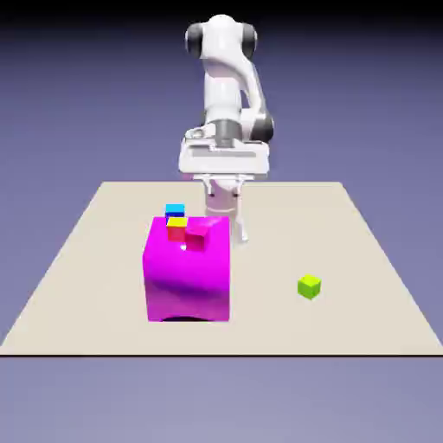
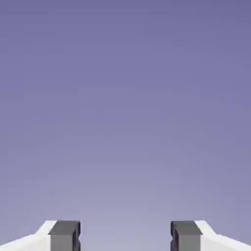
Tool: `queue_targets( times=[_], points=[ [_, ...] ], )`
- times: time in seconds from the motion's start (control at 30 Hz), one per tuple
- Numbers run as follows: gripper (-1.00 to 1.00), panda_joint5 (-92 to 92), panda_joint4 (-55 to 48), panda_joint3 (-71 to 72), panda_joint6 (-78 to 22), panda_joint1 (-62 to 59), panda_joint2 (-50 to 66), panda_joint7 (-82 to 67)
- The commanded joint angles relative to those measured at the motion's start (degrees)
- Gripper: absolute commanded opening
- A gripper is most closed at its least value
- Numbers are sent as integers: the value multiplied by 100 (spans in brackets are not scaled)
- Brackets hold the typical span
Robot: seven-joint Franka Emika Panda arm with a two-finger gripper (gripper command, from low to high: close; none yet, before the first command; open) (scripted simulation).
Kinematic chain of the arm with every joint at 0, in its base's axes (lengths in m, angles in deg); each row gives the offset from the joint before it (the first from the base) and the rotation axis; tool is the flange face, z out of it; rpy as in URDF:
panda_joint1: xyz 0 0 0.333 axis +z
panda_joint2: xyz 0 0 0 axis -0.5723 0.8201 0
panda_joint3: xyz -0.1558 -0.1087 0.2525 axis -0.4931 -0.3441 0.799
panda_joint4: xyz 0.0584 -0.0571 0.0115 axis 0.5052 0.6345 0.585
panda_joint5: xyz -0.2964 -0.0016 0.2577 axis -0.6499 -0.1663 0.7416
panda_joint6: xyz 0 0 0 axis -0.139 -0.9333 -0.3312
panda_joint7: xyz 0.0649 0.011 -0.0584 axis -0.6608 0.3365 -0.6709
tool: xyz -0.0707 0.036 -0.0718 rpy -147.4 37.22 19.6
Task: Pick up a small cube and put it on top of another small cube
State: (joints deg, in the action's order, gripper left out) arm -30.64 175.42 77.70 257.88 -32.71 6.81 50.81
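One lime-green cube: sits alone near four o'clock on the pale surface in the exterior view, twelve being the picture's top, well apart from the big magenta block at eight.
Pincer: released, its tips spread wide with nothing between them; the hand view shows only blue-violet backdrop.
Robot arm: reaches down from twelve o'clock, its hand beyond the block's top edge.
Small cubes by the block: a blue one near eleven o'clock of the block's middle, then a yellow-topped red one and a small magenta one seen against its upper part — whether they touch it cannot be told.
Likely handling: light, stiff and unlikely to crush, though smooth faces could slip or twist under an off-center squeeze.
Best hold: two opposite upright faces, squared to the tips — the cube sits with a corner toward the camera, so the wrist may need a turn.
Cube underneath: which one is meant cannot be told.
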Motion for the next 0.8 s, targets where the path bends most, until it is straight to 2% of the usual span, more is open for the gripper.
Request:
queue_targets(
  times=[0.0,0.57,0.77],
  points=[
    [0,39,34,89,83,126,208,-39],
    [0,696,593,1563,1465,2222,3672,-682],
    [0,890,198,1264,2114,2544,4709,-916]
  ],
)
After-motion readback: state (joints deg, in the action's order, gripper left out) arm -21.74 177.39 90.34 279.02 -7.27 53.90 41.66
